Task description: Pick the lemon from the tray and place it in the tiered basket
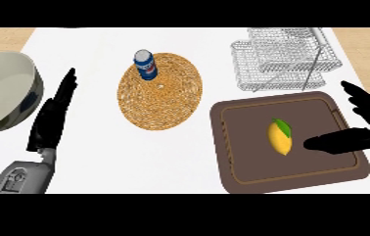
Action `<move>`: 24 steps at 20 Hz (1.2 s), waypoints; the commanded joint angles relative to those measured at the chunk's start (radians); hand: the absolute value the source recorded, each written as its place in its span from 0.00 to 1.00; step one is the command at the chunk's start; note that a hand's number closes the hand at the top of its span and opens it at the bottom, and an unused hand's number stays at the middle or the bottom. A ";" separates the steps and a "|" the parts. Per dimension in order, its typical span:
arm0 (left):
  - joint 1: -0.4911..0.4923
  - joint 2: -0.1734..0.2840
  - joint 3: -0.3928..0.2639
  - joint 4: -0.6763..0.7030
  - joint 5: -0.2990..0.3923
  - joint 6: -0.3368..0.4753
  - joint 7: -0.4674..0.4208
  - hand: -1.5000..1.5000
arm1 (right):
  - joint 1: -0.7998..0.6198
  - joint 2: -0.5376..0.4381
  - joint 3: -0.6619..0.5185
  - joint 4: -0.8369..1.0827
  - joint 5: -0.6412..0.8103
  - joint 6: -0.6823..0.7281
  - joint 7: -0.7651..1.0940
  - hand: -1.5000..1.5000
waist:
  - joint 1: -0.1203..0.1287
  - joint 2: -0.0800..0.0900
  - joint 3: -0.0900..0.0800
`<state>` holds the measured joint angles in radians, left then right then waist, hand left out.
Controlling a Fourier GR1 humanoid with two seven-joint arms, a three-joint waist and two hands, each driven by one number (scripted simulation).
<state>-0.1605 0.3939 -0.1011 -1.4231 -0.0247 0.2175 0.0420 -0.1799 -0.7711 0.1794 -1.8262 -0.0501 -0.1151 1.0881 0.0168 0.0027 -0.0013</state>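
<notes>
since lemon (281, 137) lies on tray (239, 147) long axis near-far, just left of right hand (338, 142), fingers spread wide, holding nothing; left hand (52, 113) well apart, fingers straight

White flat counter top (94, 147) fills your view, pale wood strip showing at its far corners. Directly on it you have: a round woven straw mat (168, 100) near the middle; a dark brown rectangular tray with a grooved rim (239, 176) at your right front; a silver wire tiered basket (285, 59) at the far right, just behind the tray; a grey-green rounded bowl (14, 90), cut by the left edge.
</notes>
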 commanded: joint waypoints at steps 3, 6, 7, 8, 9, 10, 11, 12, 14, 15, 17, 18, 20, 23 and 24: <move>-0.031 -0.025 0.003 -0.017 -0.020 0.011 0.055 0.50 | -0.049 0.054 0.090 0.069 0.040 0.048 0.146 0.00 | -0.012 -0.002 0.001; 0.029 -0.002 0.029 -0.056 -0.013 -0.008 0.026 0.50 | -0.107 0.072 0.088 0.090 0.040 0.061 0.213 0.00 | -0.006 -0.003 0.001; 0.007 -0.029 0.018 -0.021 -0.029 0.001 0.016 0.50 | -0.029 0.109 0.134 0.050 0.102 0.012 0.173 0.00 | -0.016 -0.003 0.001; 0.014 -0.011 0.046 0.002 -0.003 -0.033 -0.010 0.50 | -0.089 0.107 0.106 0.089 0.073 0.056 0.197 0.00 | -0.012 -0.002 0.001; 0.004 0.013 0.064 -0.003 0.010 -0.057 0.003 0.50 | -0.079 0.131 0.130 0.070 0.104 0.028 0.216 0.00 | -0.013 -0.003 0.001; -0.011 0.001 0.050 -0.034 -0.019 -0.030 0.055 0.50 | -0.070 0.098 0.093 0.077 0.075 0.079 0.194 0.00 | -0.015 -0.003 0.001; 0.003 -0.022 0.038 -0.021 -0.033 -0.017 0.019 0.50 | -0.079 0.163 0.158 0.144 0.152 0.032 0.152 0.00 | -0.010 -0.002 0.001; 0.043 -0.012 0.047 -0.046 -0.028 -0.037 0.005 0.50 | -0.068 0.129 0.104 0.108 0.112 0.084 0.163 0.00 | -0.013 -0.003 0.001; 0.005 -0.012 0.062 -0.023 -0.034 -0.044 0.030 0.50 | -0.082 0.105 0.071 0.082 0.101 0.127 0.179 0.00 | -0.016 -0.003 0.001; 0.013 -0.022 0.042 -0.070 -0.028 -0.053 0.066 0.50 | -0.109 0.141 0.132 0.087 0.153 0.105 0.207 0.00 | -0.011 -0.003 0.001; 0.024 -0.029 0.058 -0.038 -0.037 -0.039 0.013 0.50 | -0.096 0.157 0.168 0.096 0.211 0.084 0.219 0.00 | -0.011 -0.003 0.000; 0.044 -0.010 0.069 -0.066 -0.025 -0.051 0.046 0.50 | -0.058 0.148 0.193 0.083 0.228 0.094 0.203 0.00 | -0.011 -0.004 0.001; 0.001 -0.032 0.056 -0.046 -0.044 -0.046 0.063 0.50 | -0.051 0.133 0.171 0.000 0.226 0.104 0.267 0.00 | -0.020 -0.005 0.000; 0.033 -0.034 0.066 -0.055 -0.041 -0.059 0.033 0.50 | -0.065 0.151 0.171 0.073 0.262 0.120 0.213 0.00 | -0.013 -0.004 0.001; 0.009 -0.013 0.095 -0.034 -0.031 -0.075 0.028 0.50 | -0.084 0.148 0.157 0.038 0.253 0.138 0.254 0.00 | -0.015 -0.004 0.001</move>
<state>-0.1542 0.3683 -0.0290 -1.4464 -0.0612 0.1639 0.0677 -0.2398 -0.6374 0.3365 -1.7594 0.1758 -0.0197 1.1547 0.0013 -0.0009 -0.0007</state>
